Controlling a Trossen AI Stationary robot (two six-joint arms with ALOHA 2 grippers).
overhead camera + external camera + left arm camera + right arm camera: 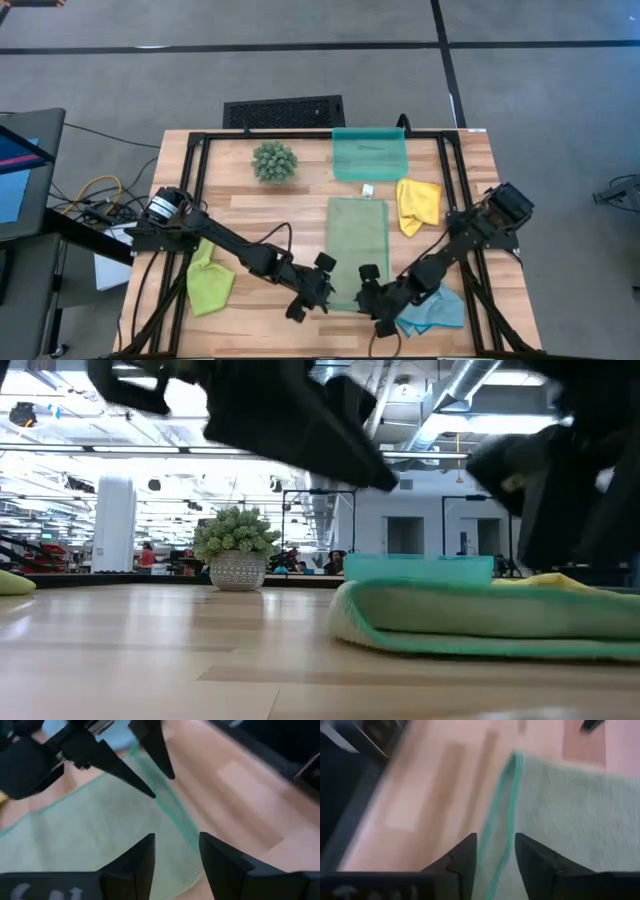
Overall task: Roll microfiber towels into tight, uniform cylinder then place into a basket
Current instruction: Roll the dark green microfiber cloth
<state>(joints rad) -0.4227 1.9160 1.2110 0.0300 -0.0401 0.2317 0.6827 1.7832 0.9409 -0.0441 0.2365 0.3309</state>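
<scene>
I am bringing both hands to the near end of the sage green towel (357, 248), which is lying flat along the middle of the desk (250, 215), pointing toward the teal basket (369, 154) at the far edge. The left hand (325, 290) is hovering at the towel's near-left corner with fingers spread and nothing between them; the right hand (372, 297) is sitting at the near-right corner, fingers apart over the green hem, also gripping nothing as far as I can judge. To start a tight roll I am wanting both hands pinching the near hem level with each other, so the cylinder is not coning. The yellow towel (418, 204) is lying near the right edge, the light blue towel (432, 311) at the near-right corner, the lime green towel (210, 280) toward the near-left. The desk is pale wood planking in a black frame, with a spiky plant ball (274, 161) near the far edge; beyond it, a large open hall with ceiling lights.
</scene>
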